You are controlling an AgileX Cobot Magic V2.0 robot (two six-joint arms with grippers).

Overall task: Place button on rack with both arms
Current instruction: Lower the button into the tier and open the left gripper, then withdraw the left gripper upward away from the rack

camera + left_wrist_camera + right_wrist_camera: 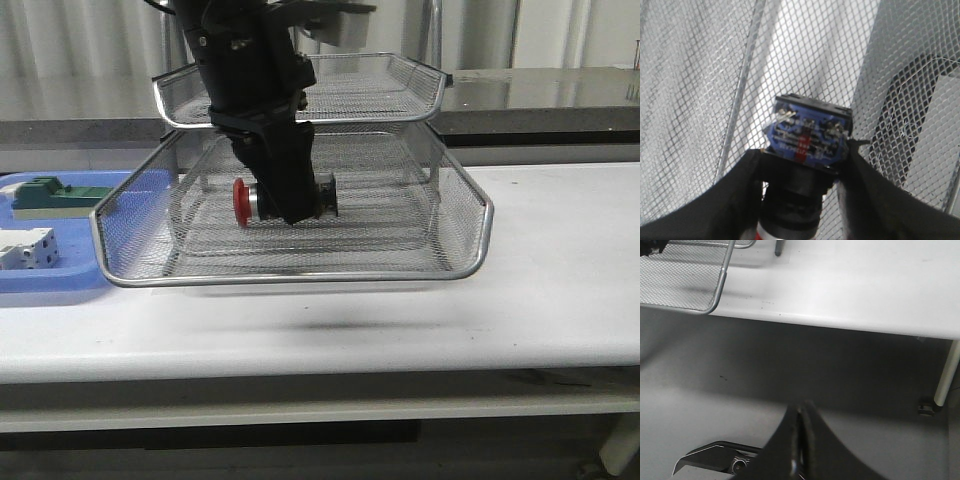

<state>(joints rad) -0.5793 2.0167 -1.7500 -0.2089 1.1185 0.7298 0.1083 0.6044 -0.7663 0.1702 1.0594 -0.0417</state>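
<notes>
Button (262, 198): red cap, black body, blue rear block; lying sideways inside the lower tray of the rack (470, 225), clamped by the left gripper (290, 205). Rack: silver mesh, standing on the white surface (560, 270). Right gripper (799, 440): fingers pressed together, holding nothing, off the surface's edge, above the floor. Blue tray (60, 280): left of rack, holding green and white blocks.

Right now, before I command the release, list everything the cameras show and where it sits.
button: 1, red cap, black body, blue rear; held over the pulled-out tray
rack: 1, silver wire mesh; table centre
blue tray: 1, blue; table's left edge
green block: 1, green; on blue tray
white block: 1, white; on blue tray
table: 1, white
left gripper: black, shut on button inside rack
right gripper: black, shut, empty, off the table's front edge
</notes>
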